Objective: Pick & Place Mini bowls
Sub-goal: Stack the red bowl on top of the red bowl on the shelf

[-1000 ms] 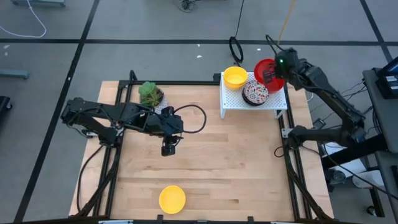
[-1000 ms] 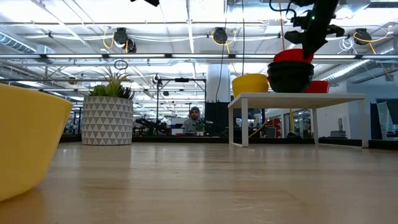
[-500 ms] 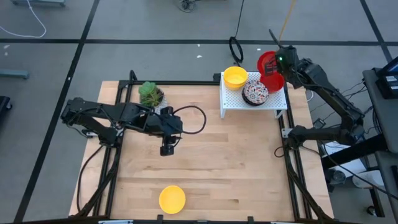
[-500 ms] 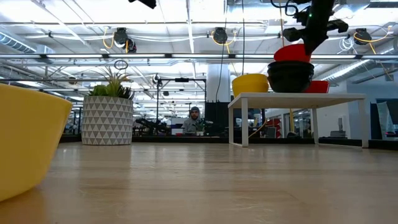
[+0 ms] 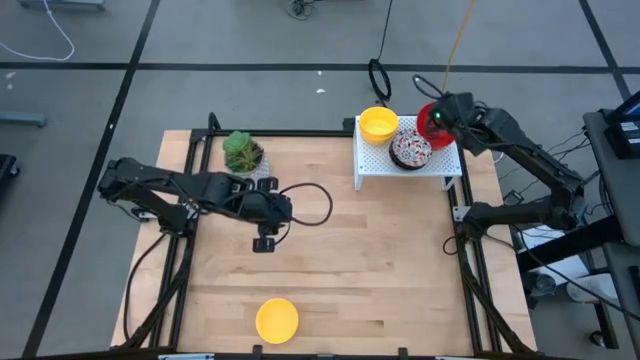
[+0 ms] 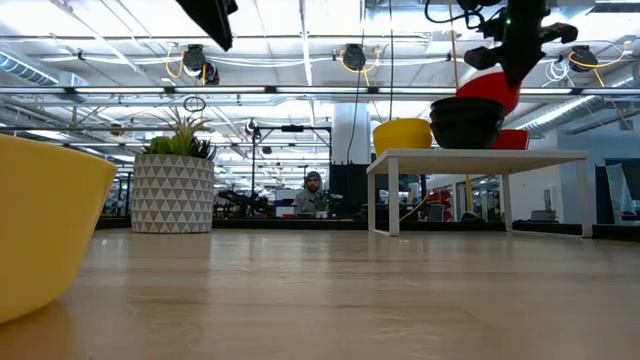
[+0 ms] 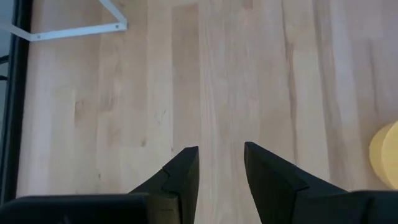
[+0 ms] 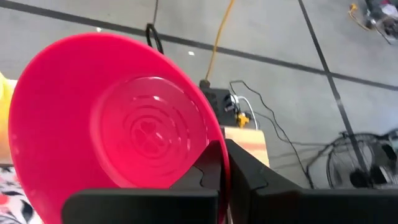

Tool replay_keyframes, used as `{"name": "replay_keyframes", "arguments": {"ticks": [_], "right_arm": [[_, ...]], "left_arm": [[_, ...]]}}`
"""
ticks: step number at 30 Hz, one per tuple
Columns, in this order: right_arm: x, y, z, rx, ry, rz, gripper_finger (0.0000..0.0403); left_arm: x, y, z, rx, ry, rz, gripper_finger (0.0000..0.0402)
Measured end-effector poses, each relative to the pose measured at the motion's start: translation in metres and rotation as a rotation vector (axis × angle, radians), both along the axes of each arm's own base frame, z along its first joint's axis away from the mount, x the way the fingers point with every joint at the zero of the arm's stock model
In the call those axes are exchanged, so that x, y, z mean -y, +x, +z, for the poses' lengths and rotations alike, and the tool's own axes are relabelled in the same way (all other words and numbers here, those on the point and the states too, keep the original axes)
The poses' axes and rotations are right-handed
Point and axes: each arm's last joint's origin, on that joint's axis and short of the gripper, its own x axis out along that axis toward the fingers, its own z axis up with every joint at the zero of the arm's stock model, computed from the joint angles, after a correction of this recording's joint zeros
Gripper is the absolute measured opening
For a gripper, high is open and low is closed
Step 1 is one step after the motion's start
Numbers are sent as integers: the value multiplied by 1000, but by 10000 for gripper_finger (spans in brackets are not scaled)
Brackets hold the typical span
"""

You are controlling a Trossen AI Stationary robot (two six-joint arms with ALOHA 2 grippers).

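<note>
— How many mini bowls can you count from here?

— Five, I think. Two yellow: one yellow bowl (image 5: 377, 124) on the little white shelf (image 5: 372, 160) at the far right corner of the table (image 5: 370, 270), and a second yellow bowl (image 5: 277, 320) alone near the front edge. One patterned bowl (image 5: 409, 149) sits on the shelf beside the first yellow one. Then two red: one red bowl (image 5: 432, 118) is up in the air, and from table height another red bowl (image 6: 512, 139) peeks out on the shelf behind the patterned one.

— Who has the lifted one?

— The right gripper (image 8: 226, 167). Its fingers are pressed together on the bowl's rim, pinching it, and the bowl hangs tilted above the back of the shelf.

— And the other arm?

— The left gripper (image 5: 264, 243) hovers over bare wood around the middle of the table, fingers spread with nothing between them. The lone yellow bowl lies well apart from it, toward the front.

— Anything else?

— One potted plant (image 5: 243, 152) by the far left side, and one person (image 6: 313, 190) seated far off in the room.
</note>
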Motion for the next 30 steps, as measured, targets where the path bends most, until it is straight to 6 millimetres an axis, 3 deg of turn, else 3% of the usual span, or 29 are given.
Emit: {"name": "replay_keyframes", "arguments": {"ticks": [13, 23, 30], "right_arm": [[-2, -4, -7, 107, 35, -162, 0], [3, -1, -35, 93, -2, -225, 0], [9, 4, -42, 122, -30, -207, 3]], "left_arm": [[0, 0, -14, -30, -10, 29, 131], [0, 0, -14, -31, -11, 30, 131], [0, 0, -14, -32, -10, 29, 131]]}}
